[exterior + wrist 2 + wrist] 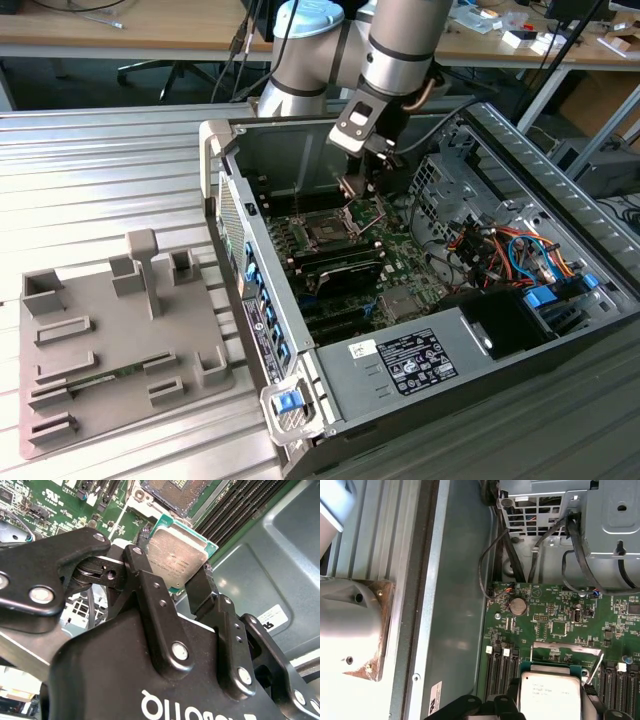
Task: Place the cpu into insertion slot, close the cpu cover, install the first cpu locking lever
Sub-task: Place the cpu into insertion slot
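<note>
My gripper point(354, 186) hangs inside the open computer case, just above the motherboard, and is shut on the cpu point(352, 190). In the second wrist view the black fingers point(139, 570) clamp the cpu point(177, 555) by its edges, silvery top face showing. The insertion slot point(172, 491) lies beyond it, a dark square with a metal rim. In the exterior view the insertion slot point(325, 232) sits slightly toward the exterior view's left of the gripper, and the cpu cover point(366, 211) stands tilted open beside it. The first wrist view shows the cpu point(551, 690) over the green board.
The case walls point(225, 190) ring the work area. A drive cage point(440, 170) and coloured cables point(500, 250) fill the exterior view's right side. Black card slots point(340, 268) lie in front of the socket. A grey fixture plate point(110, 340) with upright posts lies outside the case.
</note>
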`<state>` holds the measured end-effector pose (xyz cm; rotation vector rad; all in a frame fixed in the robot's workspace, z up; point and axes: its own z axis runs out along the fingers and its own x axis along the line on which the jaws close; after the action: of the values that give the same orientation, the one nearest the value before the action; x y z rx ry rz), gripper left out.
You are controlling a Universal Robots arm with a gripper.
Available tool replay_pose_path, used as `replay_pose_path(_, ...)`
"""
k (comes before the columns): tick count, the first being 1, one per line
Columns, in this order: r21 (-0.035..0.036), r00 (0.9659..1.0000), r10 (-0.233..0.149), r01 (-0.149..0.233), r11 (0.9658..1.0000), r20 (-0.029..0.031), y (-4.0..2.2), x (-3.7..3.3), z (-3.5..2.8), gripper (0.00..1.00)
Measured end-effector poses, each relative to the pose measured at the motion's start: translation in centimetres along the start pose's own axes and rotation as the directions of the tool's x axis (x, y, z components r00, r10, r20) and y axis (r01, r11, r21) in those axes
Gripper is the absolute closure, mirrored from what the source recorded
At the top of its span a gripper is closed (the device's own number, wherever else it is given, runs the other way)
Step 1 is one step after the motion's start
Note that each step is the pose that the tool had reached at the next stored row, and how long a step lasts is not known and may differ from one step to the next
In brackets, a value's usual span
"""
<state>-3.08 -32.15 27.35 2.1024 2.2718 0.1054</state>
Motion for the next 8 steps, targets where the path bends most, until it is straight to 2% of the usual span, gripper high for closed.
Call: replay_pose_path(8,0.0001,1.0000,0.000,0.000,1.0000,0.0000,-0.14,0.73,0.08,0.45)
